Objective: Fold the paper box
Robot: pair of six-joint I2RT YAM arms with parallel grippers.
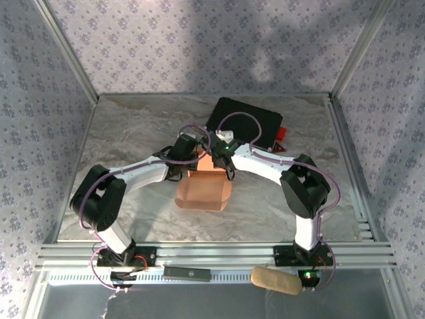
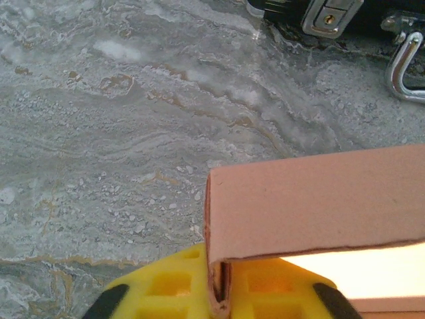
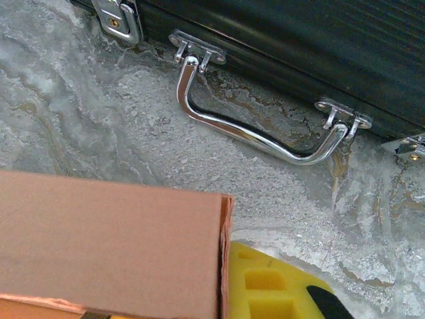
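The paper box is salmon-orange cardboard, partly folded, lying at the middle of the table with one wall raised at its far side. My left gripper and right gripper meet over that far side. In the left wrist view the yellow fingers are shut on a doubled cardboard wall, and a panel of the box bends off to the right. In the right wrist view a box panel hides one finger. Its layered edge lies against the other yellow finger, and the right gripper is shut on it.
A black hard case lies just beyond the box, its chrome handle and latches facing the grippers. A red item sits at the case's right end. On the near rail are a tan roll and a black bar.
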